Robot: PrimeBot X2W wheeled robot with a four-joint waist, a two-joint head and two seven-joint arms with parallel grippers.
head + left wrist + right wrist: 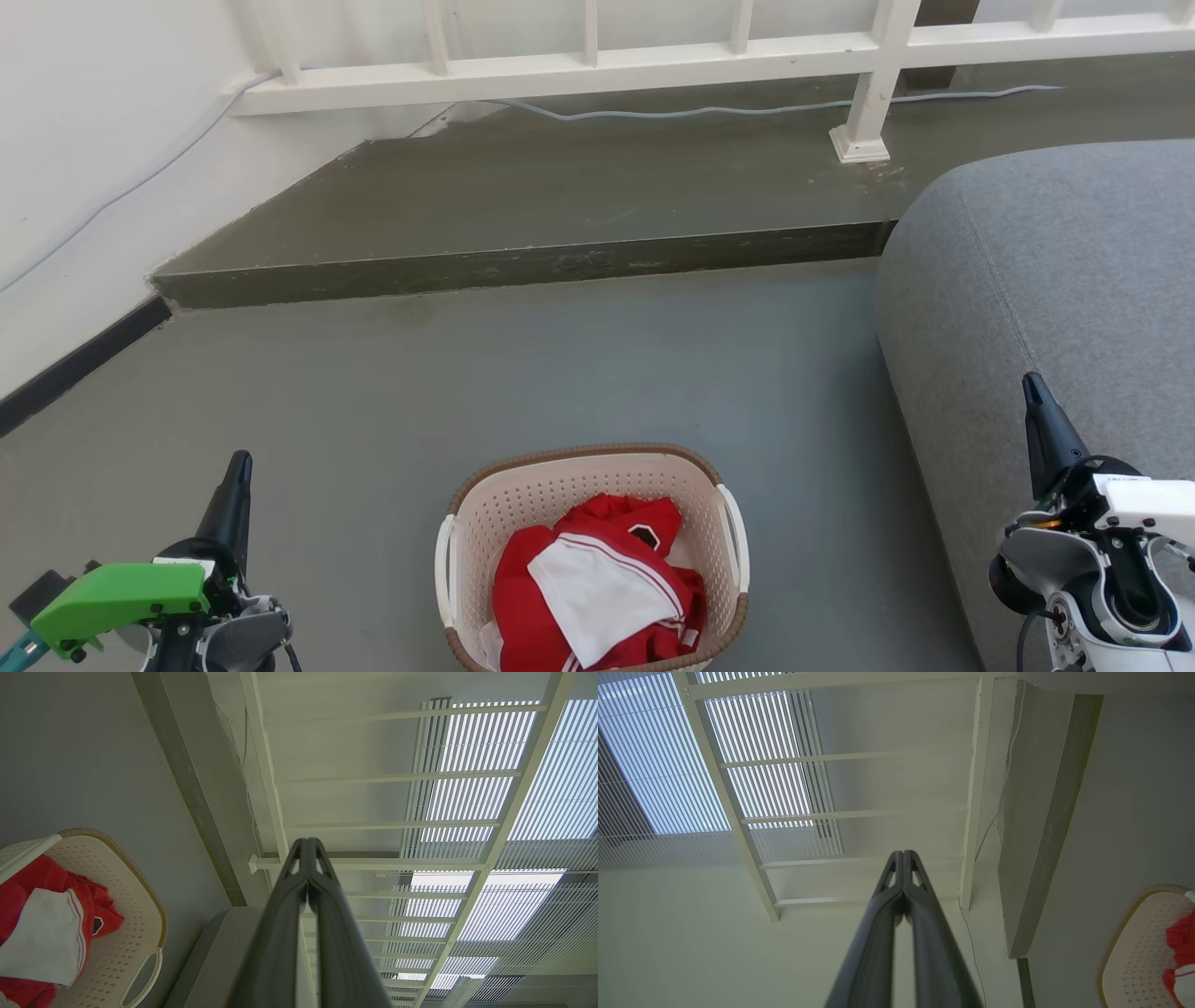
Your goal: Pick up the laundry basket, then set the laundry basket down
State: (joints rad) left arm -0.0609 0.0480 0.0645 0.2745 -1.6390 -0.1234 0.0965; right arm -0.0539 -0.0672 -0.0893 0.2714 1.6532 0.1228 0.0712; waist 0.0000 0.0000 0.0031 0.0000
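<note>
Clothing lies heaped in the laundry basket point(560, 495): a red garment point(523, 583) with a white piece point(597, 588) folded on top, reaching about halfway up the perforated walls. The basket stands upright on the grey floor point(373, 420), mouth up, between the two sets of fingers and apart from both, a little nearer the left fingers point(280, 933). Its two white handles sit on the sides facing each set of fingers. Its near end is cut off in the head view, so its long axis cannot be told. Left fingers and right fingers point(873, 942) are each pressed together at the tips, holding nothing. A grey sofa point(1046, 261) lies just beside the right fingers.
</note>
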